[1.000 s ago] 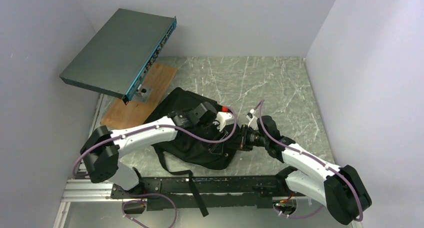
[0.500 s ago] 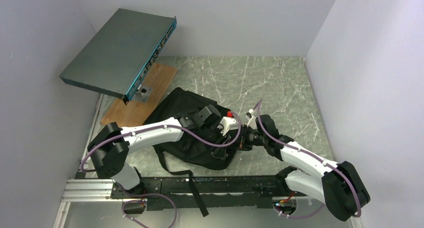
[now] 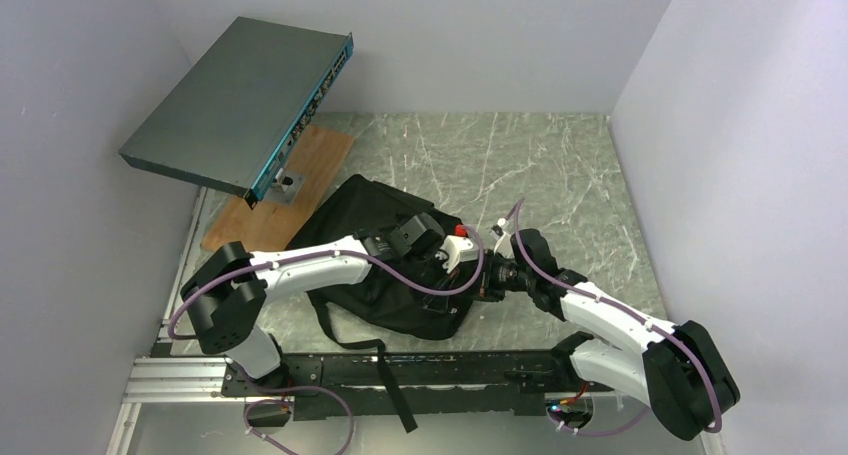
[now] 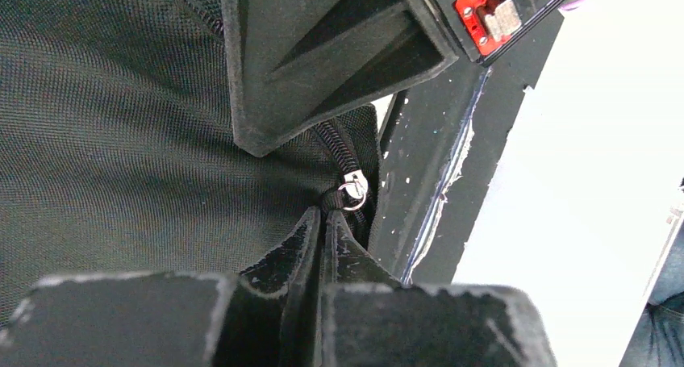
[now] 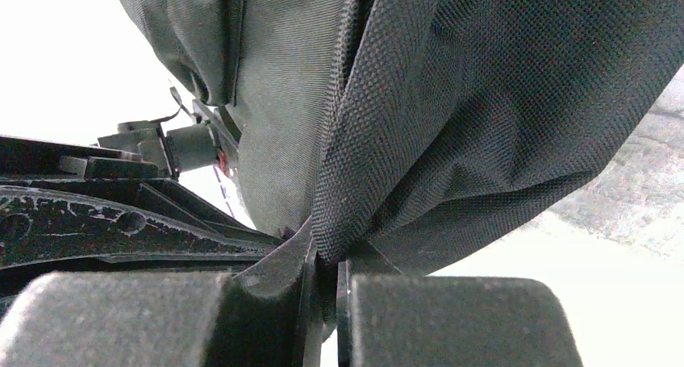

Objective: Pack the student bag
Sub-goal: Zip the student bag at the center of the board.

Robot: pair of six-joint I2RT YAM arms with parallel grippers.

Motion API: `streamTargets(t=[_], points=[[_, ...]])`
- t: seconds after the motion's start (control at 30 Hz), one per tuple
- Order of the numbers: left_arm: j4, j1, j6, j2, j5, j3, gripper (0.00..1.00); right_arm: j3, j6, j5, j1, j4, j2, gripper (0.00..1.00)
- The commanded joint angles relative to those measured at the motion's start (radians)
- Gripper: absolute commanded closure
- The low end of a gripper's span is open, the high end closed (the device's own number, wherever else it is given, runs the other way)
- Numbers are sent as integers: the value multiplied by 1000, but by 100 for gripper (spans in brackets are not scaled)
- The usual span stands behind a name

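Note:
The student bag (image 3: 365, 220) lies flat mid-table, black woven fabric, with a strap trailing over the front rail. My left gripper (image 3: 447, 263) reaches across to its right edge. In the left wrist view it (image 4: 325, 220) is shut on the black zipper pull, and the silver ring (image 4: 353, 191) sits just past the fingertips. My right gripper (image 3: 485, 278) meets that edge from the right. In the right wrist view it (image 5: 327, 258) is shut on a fold of bag fabric (image 5: 484, 101), which is lifted off the table.
A grey flat equipment box (image 3: 235, 100) is tilted on a stand over a wooden board (image 3: 290, 190) at the back left. White walls close in three sides. A metal rail (image 3: 400, 370) runs along the front edge. The marbled tabletop (image 3: 540, 165) shows behind and right of the bag.
The left gripper moved right along the bag towards the right gripper, and its jaws went from partly open to shut on the zipper pull. The right gripper kept its hold on the fabric.

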Motion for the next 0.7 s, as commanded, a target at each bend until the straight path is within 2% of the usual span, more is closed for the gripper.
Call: streamTargets(t=[0.0, 0.27, 0.37, 0.67], points=[[33, -16, -17, -30, 27, -14, 100, 58, -18, 14, -1, 79, -14, 100], [27, -78, -133, -103, -53, -101, 100, 114, -96, 100, -25, -39, -23, 100], [30, -111, -196, -161, -108, -154, 100, 128, -126, 88, -95, -62, -9, 100], [-108, -120, -355, -426, -433, -329, 100, 214, -272, 104, -331, -182, 61, 100]])
